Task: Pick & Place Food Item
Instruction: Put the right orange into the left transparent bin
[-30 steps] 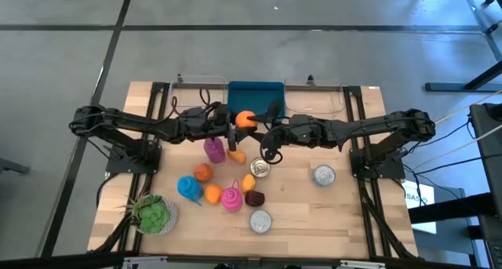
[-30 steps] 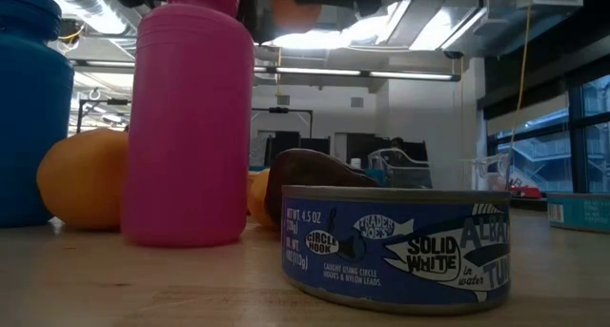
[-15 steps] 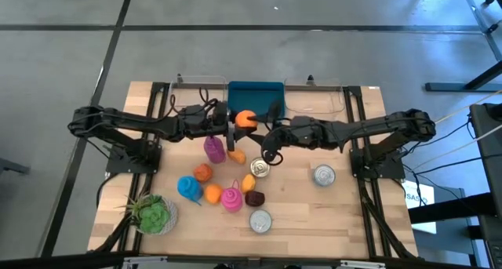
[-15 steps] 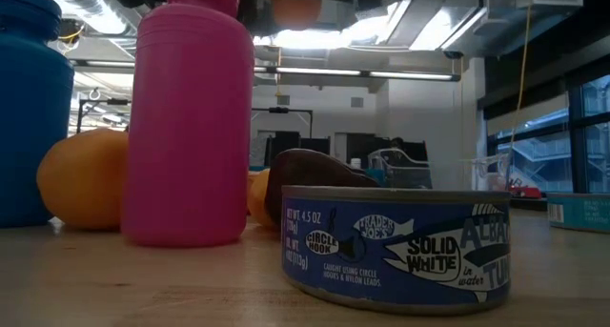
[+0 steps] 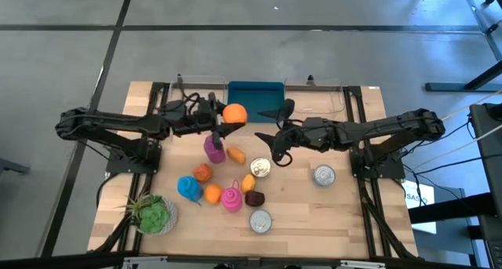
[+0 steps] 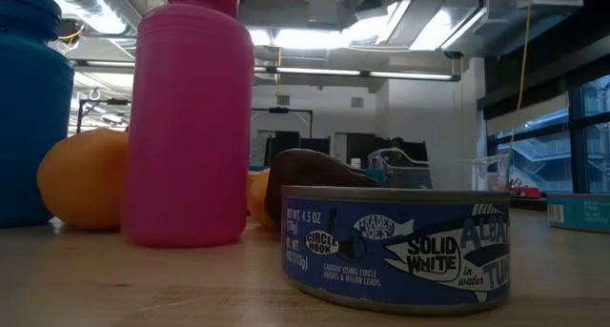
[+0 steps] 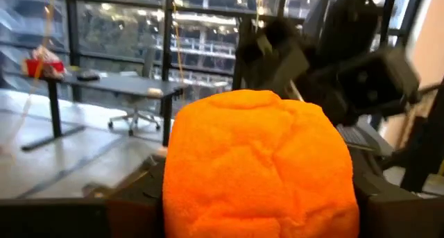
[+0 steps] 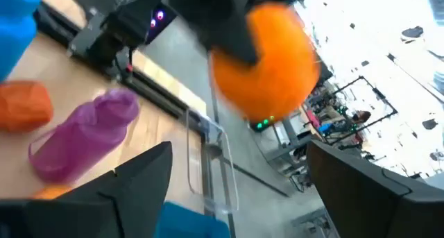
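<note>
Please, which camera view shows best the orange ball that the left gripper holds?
The left wrist view: the orange ball fills it, seated between the left gripper's fingers. The high view shows it small; the right wrist view shows it blurred; the low view shows only a sliver at the top.

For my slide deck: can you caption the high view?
Left gripper holds an orange plush fruit above the table, while the open right gripper sits just beside it.

Wooden table (image 5: pixel 345 214): tuna cans (image 5: pixel 260 220), bottles, orange fruits, potted plant (image 5: pixel 154 214) below the raised left gripper (image 5: pixel 222 121).
</note>
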